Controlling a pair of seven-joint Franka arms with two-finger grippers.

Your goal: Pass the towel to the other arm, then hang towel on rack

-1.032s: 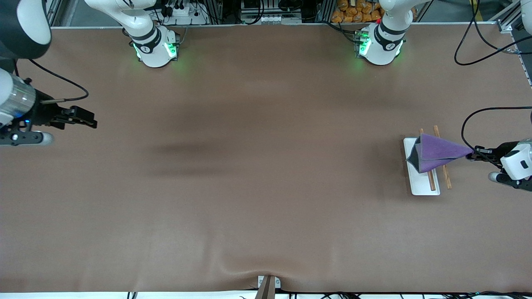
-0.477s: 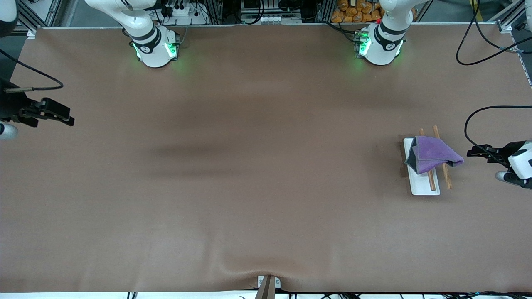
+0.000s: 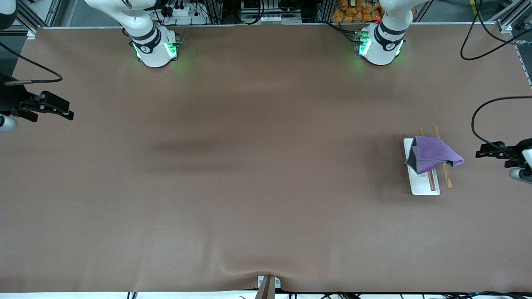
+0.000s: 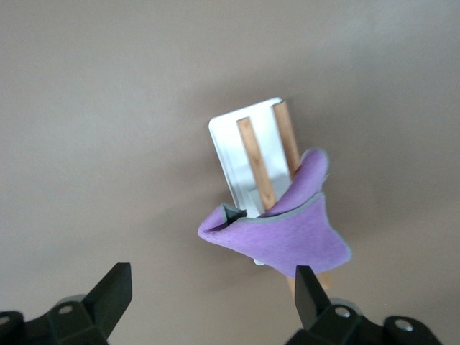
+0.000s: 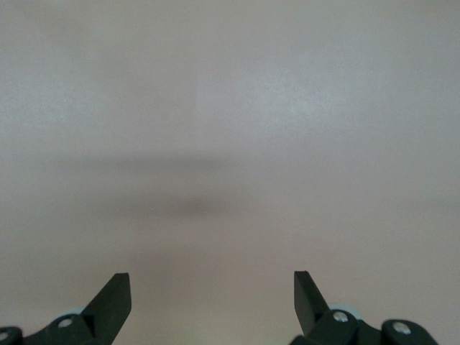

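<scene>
Front view first: the towel (image 3: 432,155) is draped over the rack (image 3: 420,185), a soft purple cloth folded into a rough wedge, its dark grey underside and edge showing at the end toward the middle of the table (image 3: 257,174), and one purple corner drooping off toward the left arm's end. It covers the part of the rack farther from the front camera; the two brown wooden rods poke out from under it at both ends, lying over the white flat base. Left wrist view shows the same cloth (image 4: 287,223) curled over both rods, grey rim tracing its fold, white base (image 4: 233,154) bare past it. Left claw (image 3: 490,150) hangs near the towel at the table's edge, fingers spread apart and holding nothing. Right claw (image 3: 56,109) waits at the right arm's end, fingers wide apart in its wrist view (image 5: 212,302), empty too.
</scene>
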